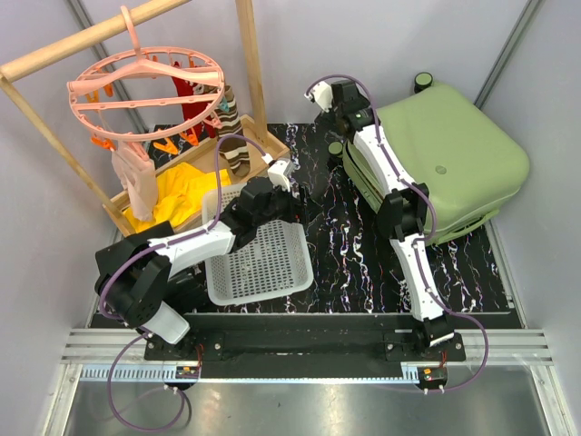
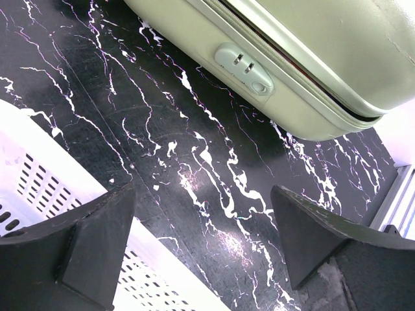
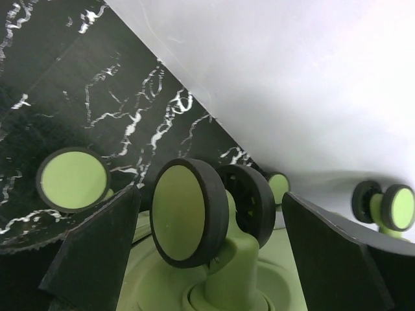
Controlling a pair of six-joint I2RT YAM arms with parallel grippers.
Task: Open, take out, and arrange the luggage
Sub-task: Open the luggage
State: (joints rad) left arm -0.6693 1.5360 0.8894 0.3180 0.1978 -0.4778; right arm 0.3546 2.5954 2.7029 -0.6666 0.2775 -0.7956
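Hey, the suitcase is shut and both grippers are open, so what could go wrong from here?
1. The right gripper is open at a caster wheel of the luggage. Closing there may just swivel the wheel and slip.
2. The left gripper hangs at the edge of the white basket, apart from the combination lock. Reaching across could nudge the basket.

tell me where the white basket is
Top view: the white basket sits left of centre on the marbled mat, beside the wooden crate, under the left arm.
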